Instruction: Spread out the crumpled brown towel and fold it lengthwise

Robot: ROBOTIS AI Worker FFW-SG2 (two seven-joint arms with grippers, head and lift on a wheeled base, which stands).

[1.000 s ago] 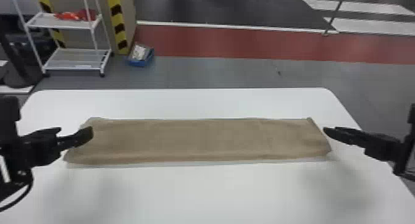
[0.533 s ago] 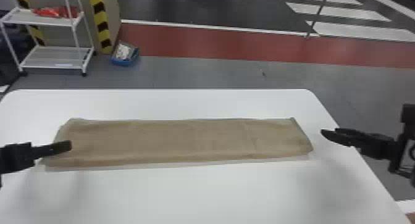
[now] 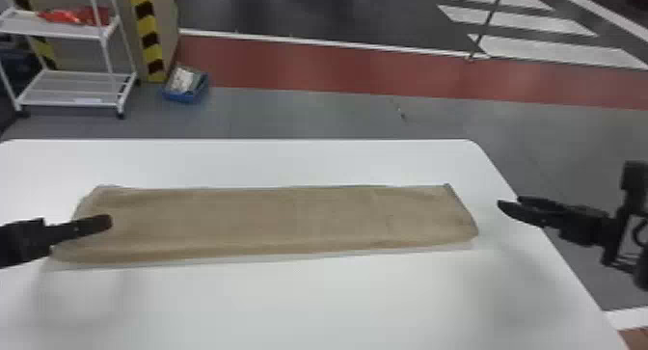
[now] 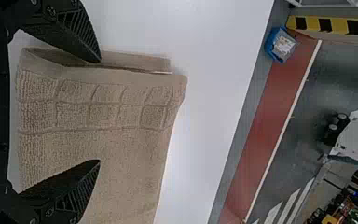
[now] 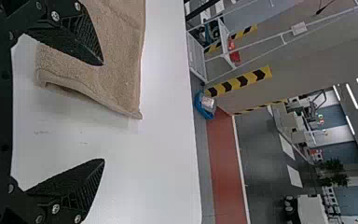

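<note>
The brown towel (image 3: 270, 219) lies in a long strip on the table (image 3: 308, 305), left gripper (image 3: 107, 222) at its nine o'clock end, right gripper (image 3: 510, 203) beyond three o'clock, both pincers spread apart.

Place: industrial hall or workshop, by the looks!
Floor (image 3: 299, 115): grey, and there's a red lane (image 3: 337, 69), white stripes (image 3: 516, 21)
Tape (image 3: 149, 35): hazard yellow-black
Rack (image 3: 72, 88): white, on casters
Lights (image 5: 352, 95): long strips

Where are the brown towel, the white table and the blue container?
Brown towel (image 3: 270, 221), head view, middle of its upper face.
White table (image 3: 308, 305), head view, bare top before the towel.
Blue container (image 3: 182, 97), head view, front wall.
</note>
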